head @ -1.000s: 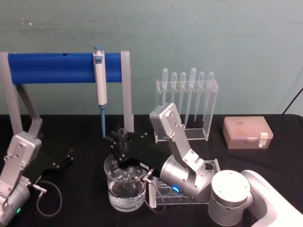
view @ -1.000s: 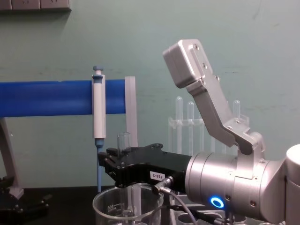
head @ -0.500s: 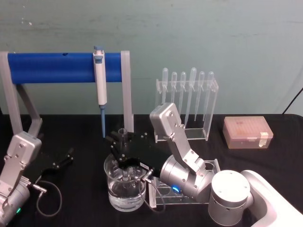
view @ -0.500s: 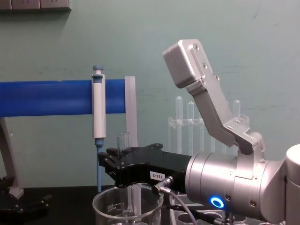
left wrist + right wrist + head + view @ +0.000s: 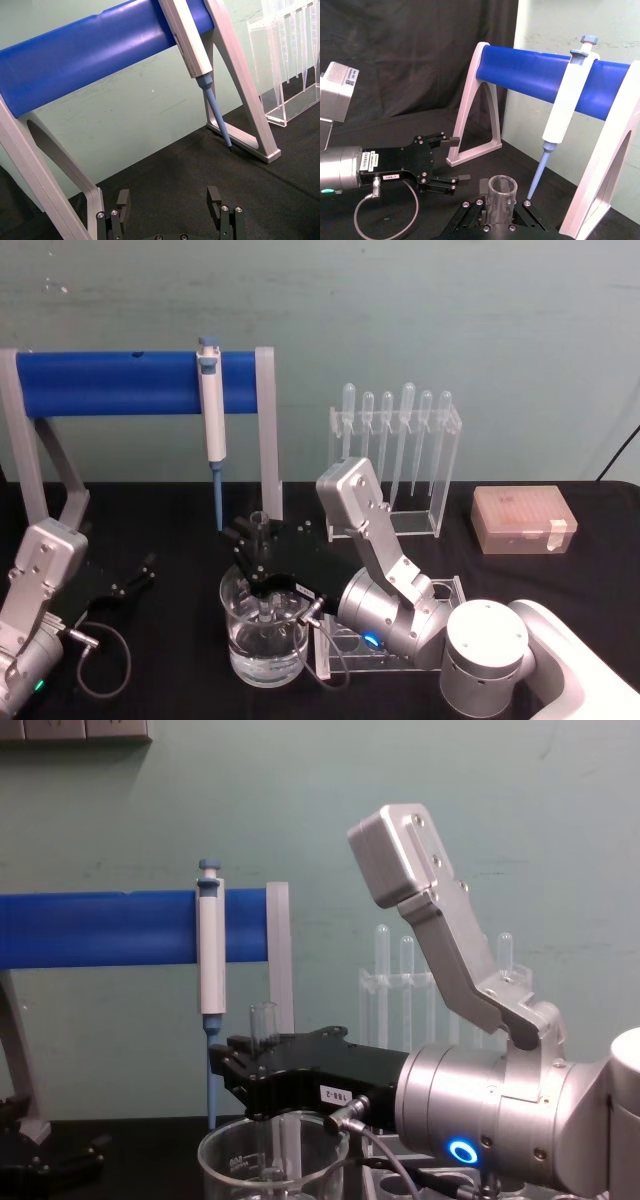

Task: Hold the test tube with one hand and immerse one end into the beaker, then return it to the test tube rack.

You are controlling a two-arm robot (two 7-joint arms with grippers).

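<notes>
My right gripper (image 5: 257, 558) is shut on the test tube (image 5: 259, 527) and holds it upright over the beaker (image 5: 243, 642). In the chest view the test tube (image 5: 263, 1021) rises above the black jaws, and its lower part runs down inside the beaker (image 5: 225, 1160). Clear liquid fills the beaker's lower part. From the right wrist view I see the tube's open rim (image 5: 502, 192) clamped in the right gripper (image 5: 503, 206). My left gripper (image 5: 133, 577) rests open on the table at the left, nothing between its fingers (image 5: 214, 197).
A blue bar stand (image 5: 110, 383) carries a white-and-blue pipettor (image 5: 211, 405) behind the beaker. A clear rack of plastic pipettes (image 5: 395, 445) stands at the back right, beside a pink tip box (image 5: 522, 520). A clear holed rack (image 5: 345, 652) lies under my right arm.
</notes>
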